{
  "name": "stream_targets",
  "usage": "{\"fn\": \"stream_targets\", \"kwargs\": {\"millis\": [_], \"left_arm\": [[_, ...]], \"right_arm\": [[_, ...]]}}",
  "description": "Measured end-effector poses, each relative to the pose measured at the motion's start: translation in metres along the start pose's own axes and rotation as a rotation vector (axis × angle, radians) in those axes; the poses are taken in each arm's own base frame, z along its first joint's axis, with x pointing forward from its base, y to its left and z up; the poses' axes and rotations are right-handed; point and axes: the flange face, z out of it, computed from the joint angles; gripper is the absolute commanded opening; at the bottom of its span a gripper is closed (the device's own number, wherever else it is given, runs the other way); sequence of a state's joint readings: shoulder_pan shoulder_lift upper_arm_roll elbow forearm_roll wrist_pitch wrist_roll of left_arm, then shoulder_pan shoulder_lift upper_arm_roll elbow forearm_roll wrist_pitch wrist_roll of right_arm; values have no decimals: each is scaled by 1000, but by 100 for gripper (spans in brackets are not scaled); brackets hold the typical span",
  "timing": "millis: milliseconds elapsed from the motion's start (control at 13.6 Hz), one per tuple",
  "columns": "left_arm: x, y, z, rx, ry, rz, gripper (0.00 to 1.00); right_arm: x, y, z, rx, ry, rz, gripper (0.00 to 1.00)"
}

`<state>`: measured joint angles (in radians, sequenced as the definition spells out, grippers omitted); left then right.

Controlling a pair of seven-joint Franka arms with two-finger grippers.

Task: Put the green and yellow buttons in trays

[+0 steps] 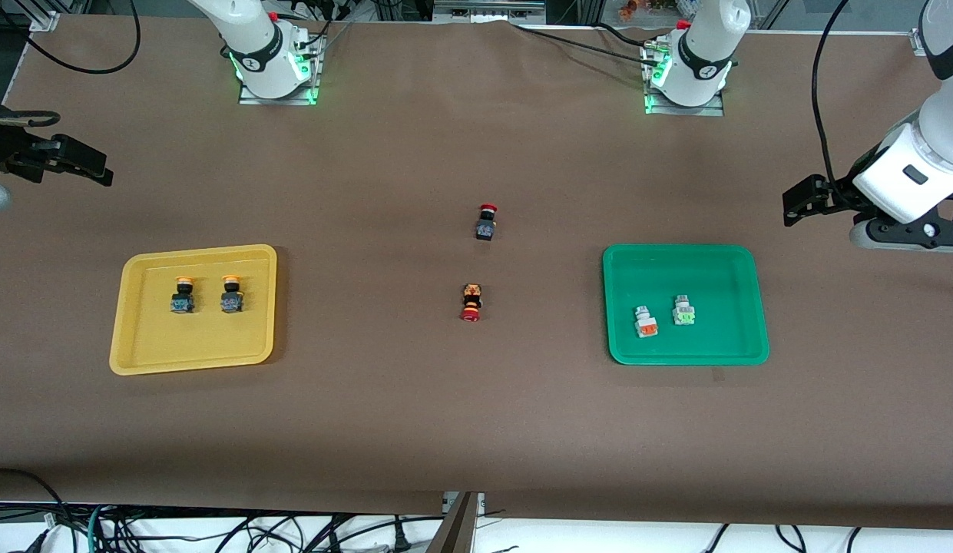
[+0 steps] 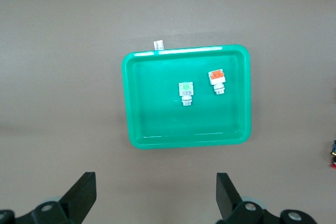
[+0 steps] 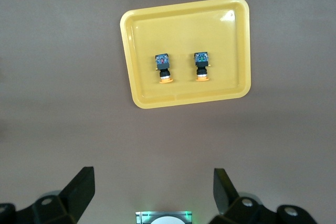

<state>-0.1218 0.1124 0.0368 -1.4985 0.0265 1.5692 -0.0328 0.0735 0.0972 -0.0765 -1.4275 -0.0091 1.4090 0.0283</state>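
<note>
Two trays sit on the brown counter, one at each end. The yellow tray, toward the right arm's end, holds two yellow-capped buttons side by side, apart from each other, caps pointing away from the front camera. The green tray, toward the left arm's end, carries two pale grey blocks: the green-faced block and, just beside it and a touch nearer the front camera, the orange-faced block. From here I can't quite tell whether those two touch.

Between the trays, out on the bare counter, two red-capped buttons lie well apart, one nearer the front camera than the other.

The left gripper hangs high above the counter near the green tray, fingers spread wide with nothing between them. The right gripper is up over the counter near the yellow tray, likewise spread wide and carrying nothing. The right arm waits while the left arm moves, both clear of the trays.
</note>
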Motion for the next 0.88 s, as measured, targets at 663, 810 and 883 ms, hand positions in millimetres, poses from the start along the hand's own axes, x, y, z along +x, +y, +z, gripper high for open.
{"fn": "stream_targets", "kwargs": {"millis": [663, 810, 883], "left_arm": [[-42, -41, 17, -34, 50, -27, 100], [-42, -40, 17, -34, 51, -25, 100], [-42, -39, 16, -34, 52, -24, 100]], "right_arm": [[0, 0, 0, 0, 0, 0, 100], [0, 0, 0, 0, 0, 0, 100], [0, 0, 0, 0, 0, 0, 100]]}}
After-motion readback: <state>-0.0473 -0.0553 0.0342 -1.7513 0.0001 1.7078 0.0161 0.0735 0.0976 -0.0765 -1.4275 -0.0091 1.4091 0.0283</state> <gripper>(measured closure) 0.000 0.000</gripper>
